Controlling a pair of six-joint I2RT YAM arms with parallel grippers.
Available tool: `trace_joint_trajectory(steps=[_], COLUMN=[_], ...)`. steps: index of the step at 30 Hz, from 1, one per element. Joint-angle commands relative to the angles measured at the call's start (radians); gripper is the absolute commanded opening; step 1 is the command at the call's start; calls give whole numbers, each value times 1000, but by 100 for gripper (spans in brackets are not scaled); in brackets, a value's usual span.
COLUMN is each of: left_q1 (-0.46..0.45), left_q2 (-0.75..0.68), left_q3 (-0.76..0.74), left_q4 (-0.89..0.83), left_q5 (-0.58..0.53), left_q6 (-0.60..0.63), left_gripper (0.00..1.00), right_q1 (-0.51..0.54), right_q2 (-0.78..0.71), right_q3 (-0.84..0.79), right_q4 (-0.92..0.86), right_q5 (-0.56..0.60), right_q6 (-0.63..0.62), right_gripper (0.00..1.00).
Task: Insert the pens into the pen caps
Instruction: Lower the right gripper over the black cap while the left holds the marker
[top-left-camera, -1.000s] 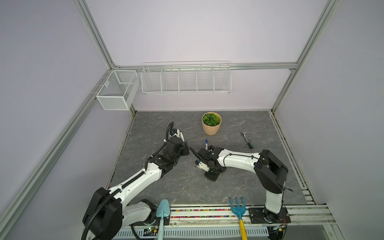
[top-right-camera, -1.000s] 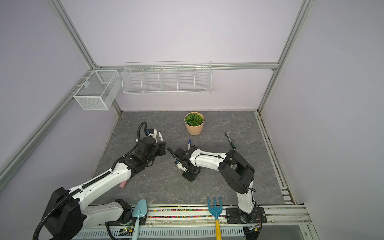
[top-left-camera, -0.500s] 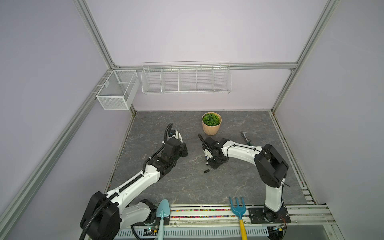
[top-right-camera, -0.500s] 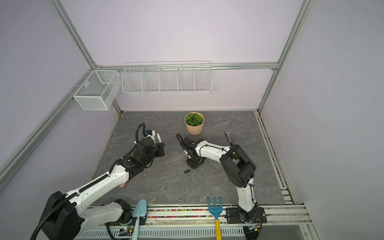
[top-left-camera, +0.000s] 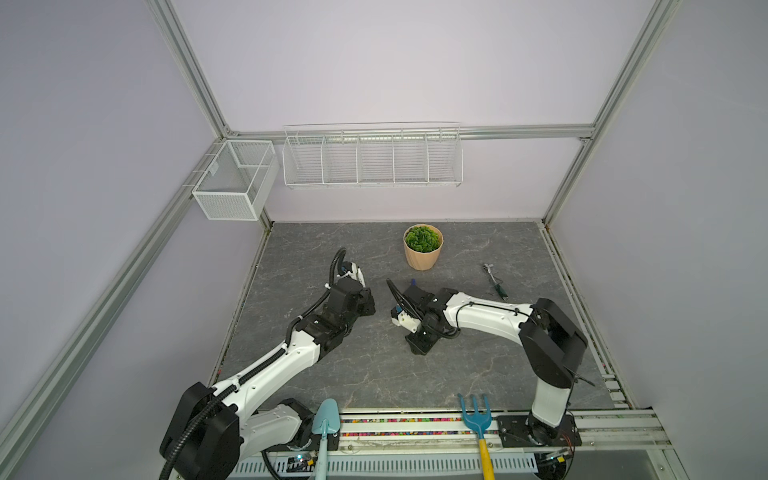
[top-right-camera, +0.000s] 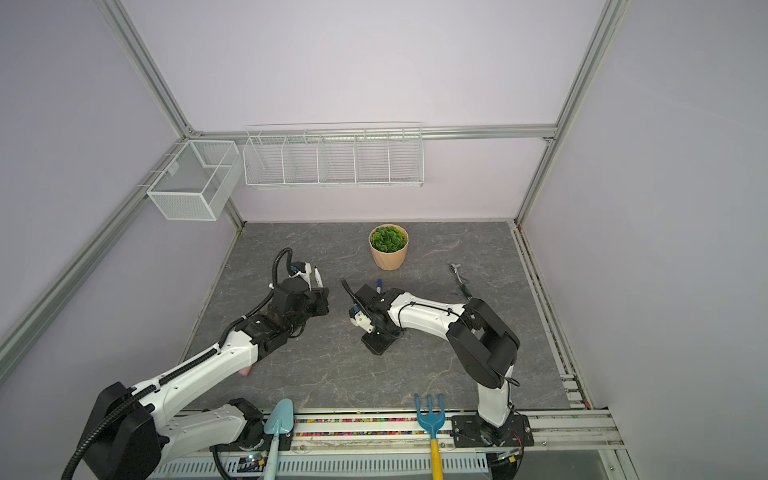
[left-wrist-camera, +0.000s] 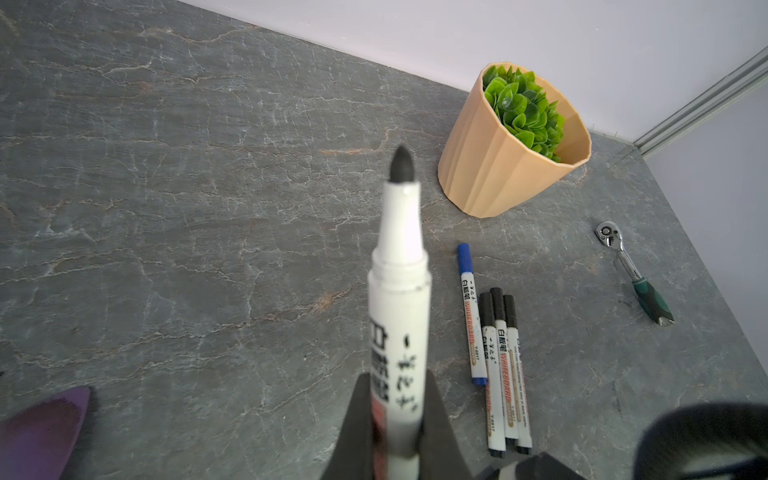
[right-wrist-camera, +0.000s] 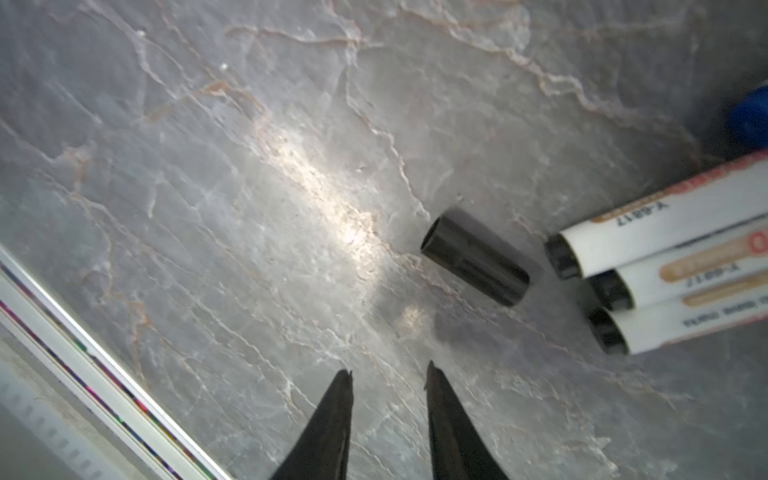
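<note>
**Inspector:** Left gripper (left-wrist-camera: 397, 376), condition?

**Assistant:** Clamped on the held pen (left-wrist-camera: 399, 299). Both fingers (left-wrist-camera: 359, 432) press the lower barrel. The held pen juts out past the tips, clear of the table (left-wrist-camera: 166, 216), with its black nib bare.

**Inspector:** Right gripper (right-wrist-camera: 388, 370)?

**Assistant:** Jaws partly apart, nothing between them. It is low over the table. I cannot tell whether the tips touch the surface.

**Inspector:** Location of the cap?

**Assistant:** The cap (right-wrist-camera: 478, 257) is black and lies on its side on the table. It is ahead of the right gripper's tips and apart from them. It sits just beside the butt ends of the black pens (right-wrist-camera: 673, 266), and a narrow gap shows between them.

**Inspector:** Remaining pens?

**Assistant:** The left wrist view shows three black pens (left-wrist-camera: 505, 374) packed side by side, with the blue pen (left-wrist-camera: 471, 316) alongside. All four lie flat near the pot (left-wrist-camera: 498, 174), capped ends towards it. In both top views the right arm covers the black pens. Only the blue pen's capped end (top-left-camera: 413, 283) (top-right-camera: 379, 285) shows beside the wrist.

**Inspector:** Other items?

**Assistant:** A ratchet (left-wrist-camera: 631, 270) with a green handle lies flat on the table, well apart from the pens. In both top views it lies to the right of the pot (top-left-camera: 494, 282).
</note>
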Motion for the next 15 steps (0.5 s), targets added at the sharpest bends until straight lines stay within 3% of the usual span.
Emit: trace_joint_trajectory(steps=[1,15], left_q1=[6,6], left_q2=[-40,-122], left_q3=[-16,-48], left_q4=[-15,-48], left_q5=[-13,-36], left_q6=[10,35], left_gripper=[0,0], right_q1=[-15,-57], right_q2=[79,204], right_q3=[45,225], right_q4=[-29,-52], right_q5=[23,35], right_q6=[3,43], right_gripper=[35,46])
